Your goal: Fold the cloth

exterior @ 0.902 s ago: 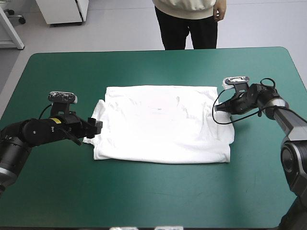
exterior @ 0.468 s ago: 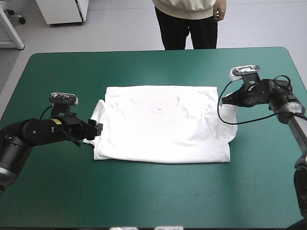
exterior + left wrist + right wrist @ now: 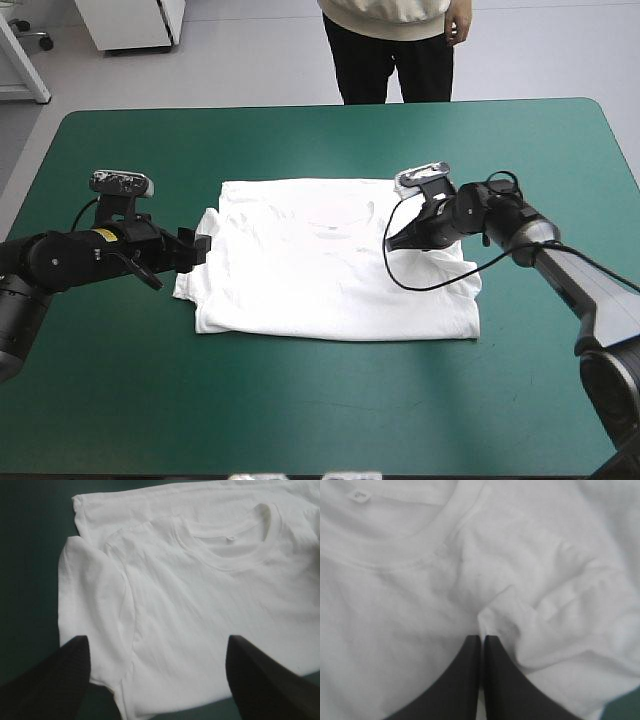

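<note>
T-shirt (image 3: 330,270) is seen spread flat at the middle of the teal-green surface (image 3: 300,400), white and short-sleeved, with its collar (image 3: 225,555) turned toward the far edge and its hem toward the same edge. Bare surface is left on every side of it.

From the left, the left claw (image 3: 203,246) is held well above the garment's left edge. In the left wrist view its two black fingers (image 3: 60,680) are spread wide apart, and nothing is gripped between them. The left sleeve (image 3: 95,610) is laid flat beside the body of the T-shirt, just ahead of one finger, and its outer edge is lined up close to the side seam.

From the right, the right claw (image 3: 393,244) is reached in over the T-shirt, well inside its right edge and just beside the collar. In the right wrist view its fingers are pressed together into one pointed arch, with only a thin white line of cloth between them, so that the T-shirt is pinched there. At the tip the cloth is drawn up into a small pucker, and a bunched fold (image 3: 560,615) is gathered beside it, toward the garment's right edge.

A small label (image 3: 230,539) is shown inside the collar, at the back of the neck.
</note>
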Motion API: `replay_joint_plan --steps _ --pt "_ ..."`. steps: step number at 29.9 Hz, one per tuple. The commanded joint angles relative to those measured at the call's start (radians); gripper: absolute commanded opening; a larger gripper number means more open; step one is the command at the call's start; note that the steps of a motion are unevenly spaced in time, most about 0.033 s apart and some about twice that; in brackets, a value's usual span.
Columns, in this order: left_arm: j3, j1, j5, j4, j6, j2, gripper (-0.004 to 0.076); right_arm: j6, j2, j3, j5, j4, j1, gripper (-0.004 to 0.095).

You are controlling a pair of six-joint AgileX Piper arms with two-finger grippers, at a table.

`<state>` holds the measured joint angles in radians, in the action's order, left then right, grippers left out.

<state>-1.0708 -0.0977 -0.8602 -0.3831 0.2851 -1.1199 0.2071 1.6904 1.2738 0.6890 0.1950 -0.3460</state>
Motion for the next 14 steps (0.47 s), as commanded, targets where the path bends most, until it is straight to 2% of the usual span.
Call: replay_joint_plan --steps 1,5,8,14 --pt "-0.037 0.0 -0.009 -0.03 -0.012 0.017 0.0545 -0.03 0.035 0.027 -0.064 -0.003 -0.045 -0.0013" --pt "-0.037 0.0 -0.014 -0.008 -0.015 0.017 0.0545 -0.03 0.094 0.027 -0.091 -0.003 -0.057 -0.0006" --pt "-0.037 0.0 -0.007 -0.008 -0.055 0.017 0.0545 0.003 0.104 0.027 -0.093 -0.007 -0.057 0.007" --pt "-0.033 0.0 0.0 0.011 -0.102 0.014 0.0546 0.021 0.044 0.029 -0.045 -0.007 -0.057 0.0413"
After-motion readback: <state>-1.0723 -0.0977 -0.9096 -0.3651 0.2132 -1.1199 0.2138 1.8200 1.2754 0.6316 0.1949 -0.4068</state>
